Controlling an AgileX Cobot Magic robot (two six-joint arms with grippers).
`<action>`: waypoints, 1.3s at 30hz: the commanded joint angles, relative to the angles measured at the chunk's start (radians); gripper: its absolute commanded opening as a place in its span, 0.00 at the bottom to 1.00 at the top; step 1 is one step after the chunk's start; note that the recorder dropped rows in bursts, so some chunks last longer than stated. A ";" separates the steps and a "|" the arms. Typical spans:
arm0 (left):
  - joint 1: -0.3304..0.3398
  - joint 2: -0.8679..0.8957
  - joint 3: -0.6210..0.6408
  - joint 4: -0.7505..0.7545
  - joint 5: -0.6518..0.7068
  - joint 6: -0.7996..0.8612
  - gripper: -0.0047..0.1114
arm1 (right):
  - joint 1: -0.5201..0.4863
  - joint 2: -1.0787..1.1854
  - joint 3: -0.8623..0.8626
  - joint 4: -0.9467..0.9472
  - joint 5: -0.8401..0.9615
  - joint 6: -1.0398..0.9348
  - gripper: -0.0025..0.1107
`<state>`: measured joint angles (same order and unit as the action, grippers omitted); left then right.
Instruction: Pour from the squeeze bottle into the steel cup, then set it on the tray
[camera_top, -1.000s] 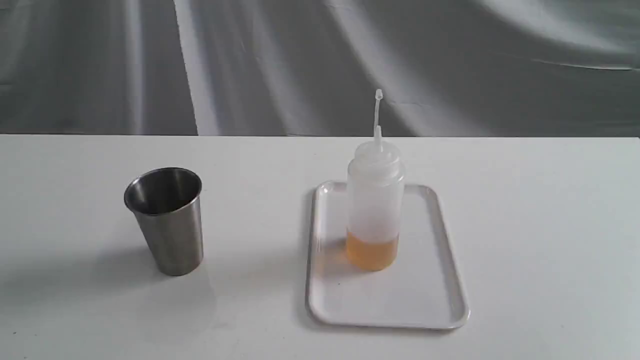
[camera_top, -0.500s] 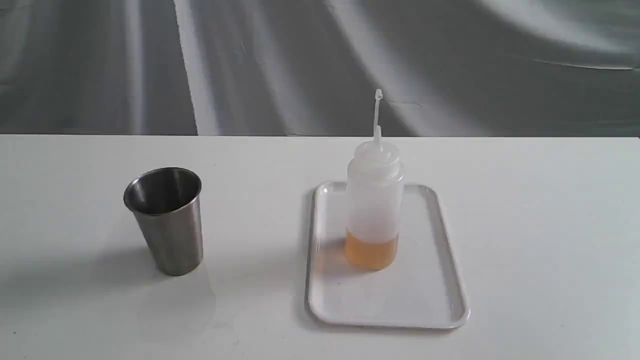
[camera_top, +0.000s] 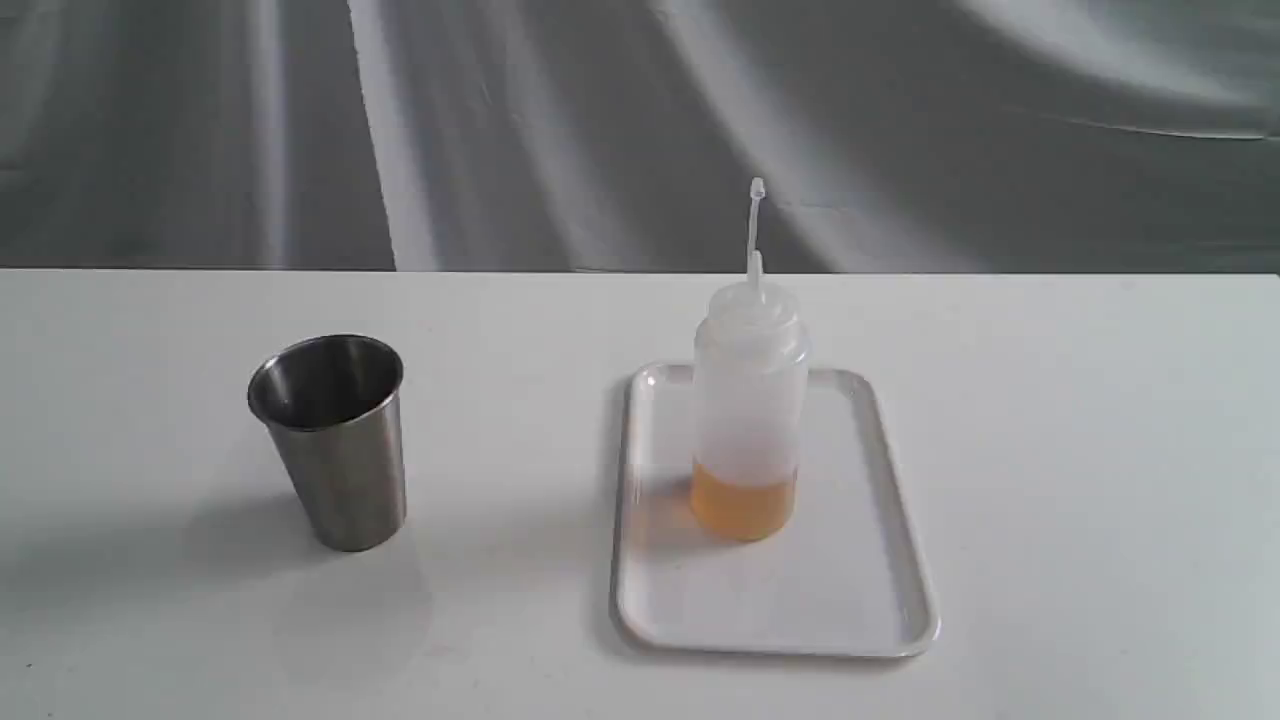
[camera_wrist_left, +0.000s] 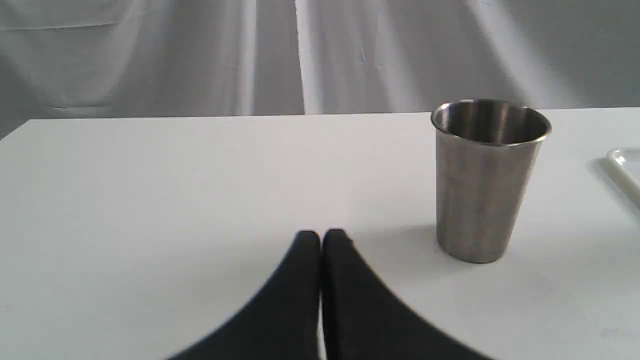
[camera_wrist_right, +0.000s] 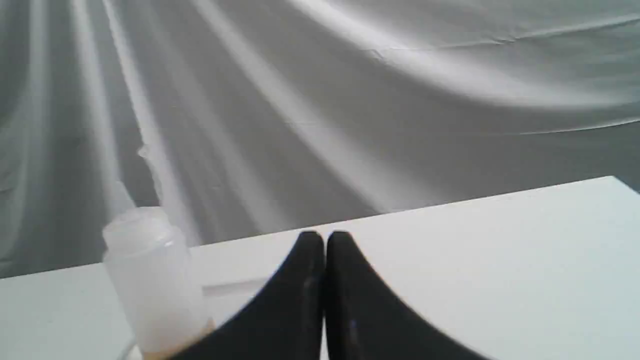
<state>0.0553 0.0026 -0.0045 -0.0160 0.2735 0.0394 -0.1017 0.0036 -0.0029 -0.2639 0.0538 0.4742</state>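
Note:
The squeeze bottle (camera_top: 748, 400) stands upright on the white tray (camera_top: 860, 590), amber liquid in its bottom, nozzle pointing up. To its left on the table stands the steel cup (camera_top: 330, 440), upright. Neither gripper shows in the exterior view. In the left wrist view my left gripper (camera_wrist_left: 321, 235) is shut with nothing in it, and the steel cup (camera_wrist_left: 487, 175) stands apart from it, with a corner of the tray (camera_wrist_left: 622, 167) at the frame edge. In the right wrist view my right gripper (camera_wrist_right: 324, 236) is shut and empty, with the bottle (camera_wrist_right: 150, 280) off to one side.
A white table (camera_top: 1080, 450) carries everything. A grey draped cloth (camera_top: 560, 120) hangs behind its far edge. In the right wrist view the table's far corner (camera_wrist_right: 612, 178) shows.

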 joint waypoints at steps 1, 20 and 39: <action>-0.008 -0.003 0.004 -0.001 -0.008 -0.005 0.04 | -0.041 -0.004 0.003 -0.021 0.047 -0.030 0.02; -0.008 -0.003 0.004 -0.001 -0.008 -0.005 0.04 | -0.078 -0.004 0.003 -0.112 0.240 -0.081 0.02; -0.008 -0.003 0.004 -0.001 -0.008 -0.003 0.04 | -0.097 -0.004 0.003 -0.096 0.310 -0.121 0.02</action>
<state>0.0553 0.0026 -0.0045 -0.0160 0.2735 0.0394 -0.1910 0.0036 -0.0029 -0.3649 0.3645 0.3611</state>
